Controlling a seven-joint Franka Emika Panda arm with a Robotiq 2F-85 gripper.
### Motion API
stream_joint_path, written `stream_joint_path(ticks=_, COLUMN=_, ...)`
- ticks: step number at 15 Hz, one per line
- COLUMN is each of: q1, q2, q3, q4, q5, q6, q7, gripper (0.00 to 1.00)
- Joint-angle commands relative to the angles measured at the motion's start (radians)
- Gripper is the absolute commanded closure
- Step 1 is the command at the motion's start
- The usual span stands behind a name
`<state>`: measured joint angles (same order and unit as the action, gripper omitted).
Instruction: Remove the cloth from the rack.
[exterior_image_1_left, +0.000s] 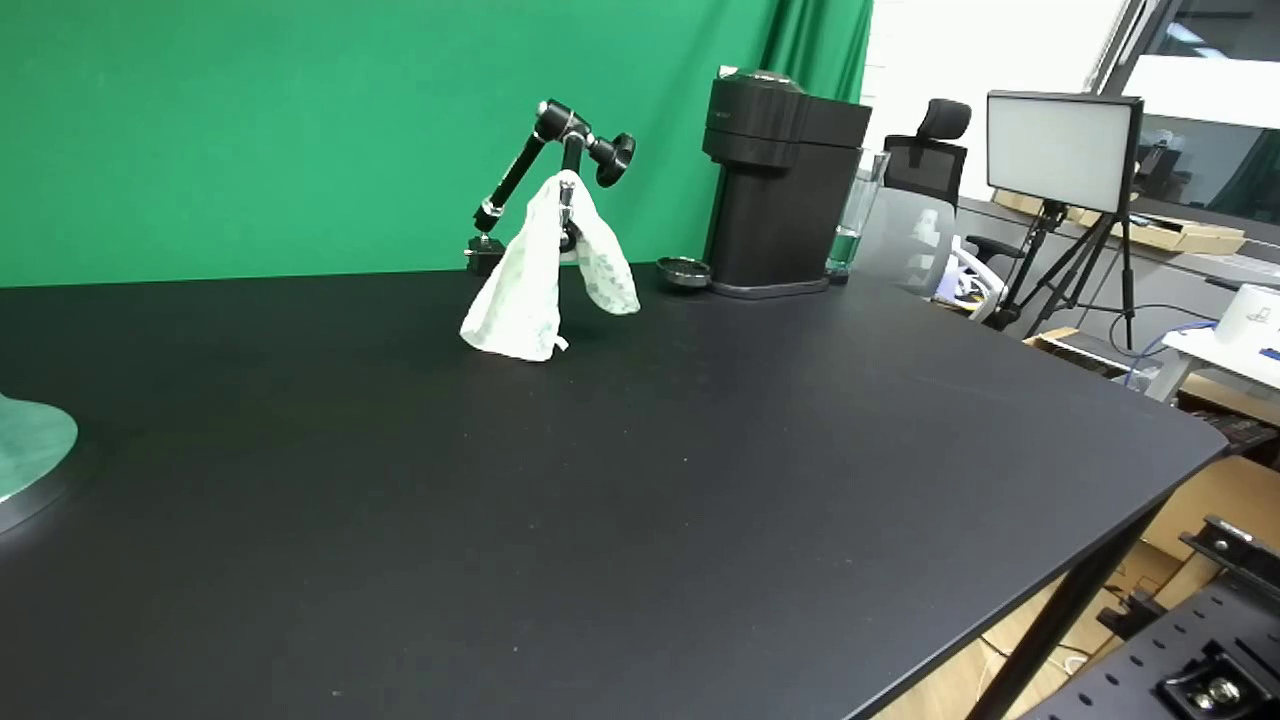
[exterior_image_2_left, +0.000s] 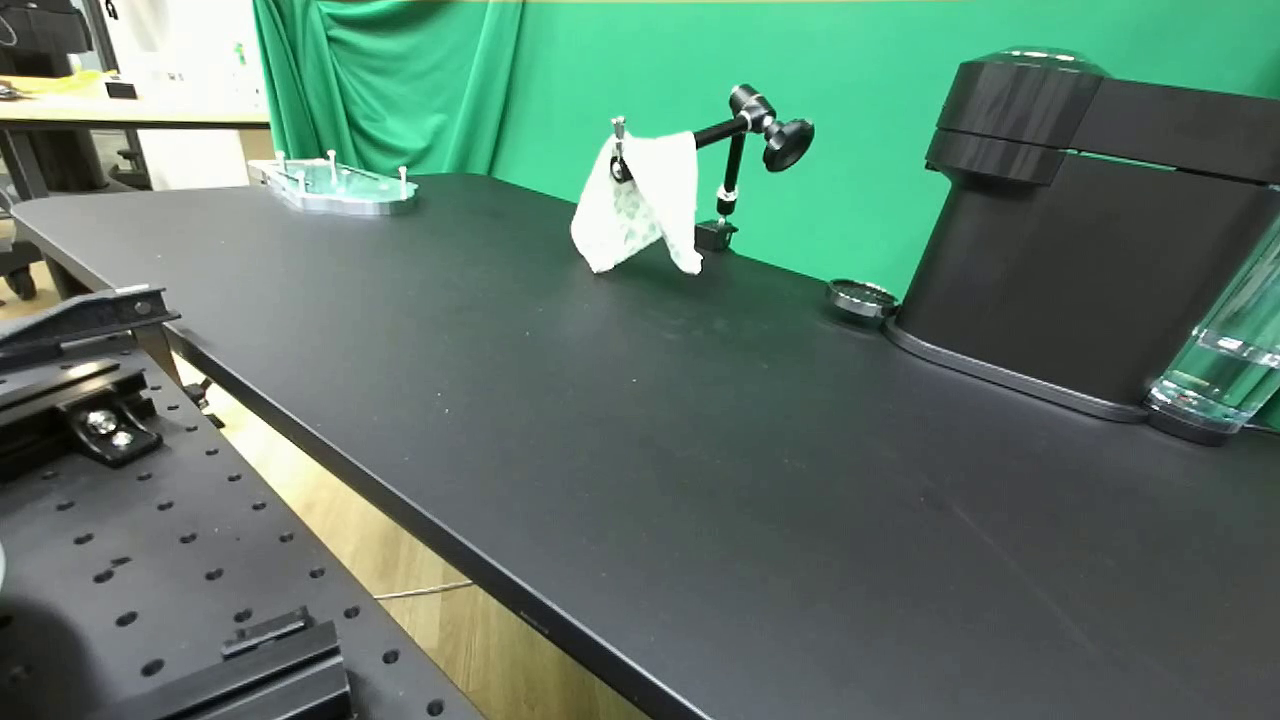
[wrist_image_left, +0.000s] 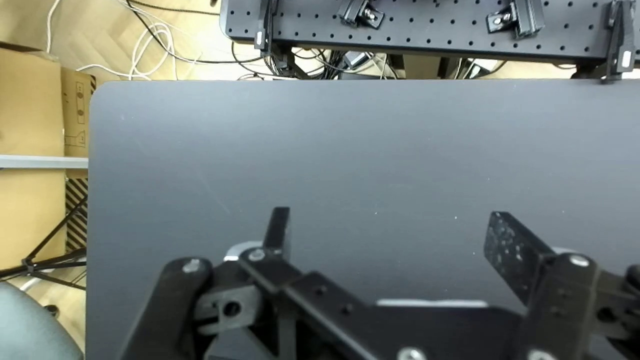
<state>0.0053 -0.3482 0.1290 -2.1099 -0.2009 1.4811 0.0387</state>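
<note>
Green backdrop (exterior_image_1_left: 330, 140) stands behind the black table (exterior_image_1_left: 600, 500). Cloth (exterior_image_1_left: 530, 270) hangs on the rack (exterior_image_1_left: 560, 122), hiding part of it, apart from the tool (wrist_image_left: 390, 215), whose fingers (wrist_image_left: 515, 255) are spread. Tool and cloth share no view; the wrist view's lower edge crops the tool.

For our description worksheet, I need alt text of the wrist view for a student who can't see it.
An open two-finger Robotiq gripper, holding nothing, spreads across the bottom above a dark gray tabletop. Along the top, beyond its edge, runs a black perforated plate; a cardboard box shows at left.
</note>
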Motion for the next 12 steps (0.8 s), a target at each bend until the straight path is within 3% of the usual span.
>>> stream_joint_path(ticks=1, q1=-0.008, q2=0.095, q3=-0.029, q4=0.043, q5=0.004, q6=0.115, q7=0.119, gripper=0.00)
stream_joint_path(ticks=9, q1=-0.015, q2=0.365, q3=-0.074, q4=0.174, q5=0.105, q6=0.582, q7=0.340, gripper=0.00)
stream_joint_path(ticks=12, q1=0.003, q2=0.456, q3=-0.074, q4=0.237, q5=0.146, q6=0.688, q7=0.354, gripper=0.00)
